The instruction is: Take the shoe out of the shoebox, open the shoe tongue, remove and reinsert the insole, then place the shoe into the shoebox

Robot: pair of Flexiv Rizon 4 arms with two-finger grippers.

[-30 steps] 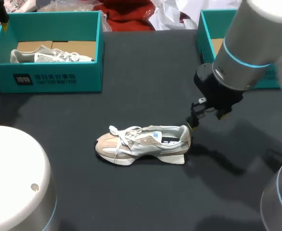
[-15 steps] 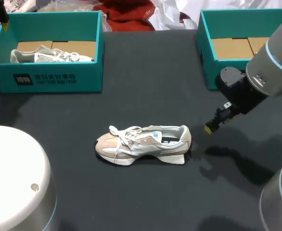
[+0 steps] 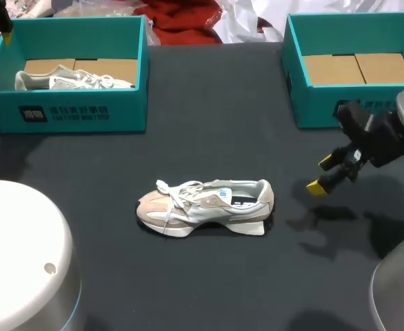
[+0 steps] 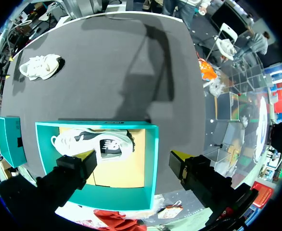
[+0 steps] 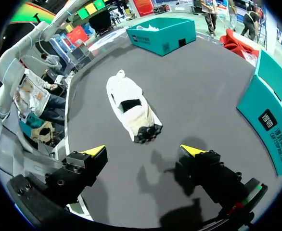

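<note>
Dark table (image 3: 209, 138), head view: shoe (image 3: 205, 207) lies on its sole near the middle, toe toward the left arm's side, heel toward the right. Left shoebox (image 3: 71, 69) at the far left w/ a second shoe (image 3: 74, 79) inside. Right shoebox (image 3: 354, 65) at the far right holds only cardboard panels. Right gripper (image 3: 324, 174) hangs near the shoe's heel, apart from it, fingers spread, holding nothing. Left gripper (image 3: 5, 33) shows only one yellow tip, at the left shoebox's far corner.

Left wrist view: left gripper (image 4: 134, 156) sits above the left shoebox (image 4: 150, 159), fingers wide apart, nothing btwn them. Second shoe (image 4: 93, 144) lies in the box on cardboard. Shoe (image 4: 40, 66) is well away on the table; right shoebox (image 4: 11, 139) at the edge.

Right wrist view: right gripper (image 5: 143, 150) wide open, empty, over bare table. Shoe (image 5: 131, 108) is ahead of it, heel nearest, not touching. Left shoebox (image 5: 162, 32) far beyond; right shoebox (image 5: 271, 120) just beside the gripper.
</note>
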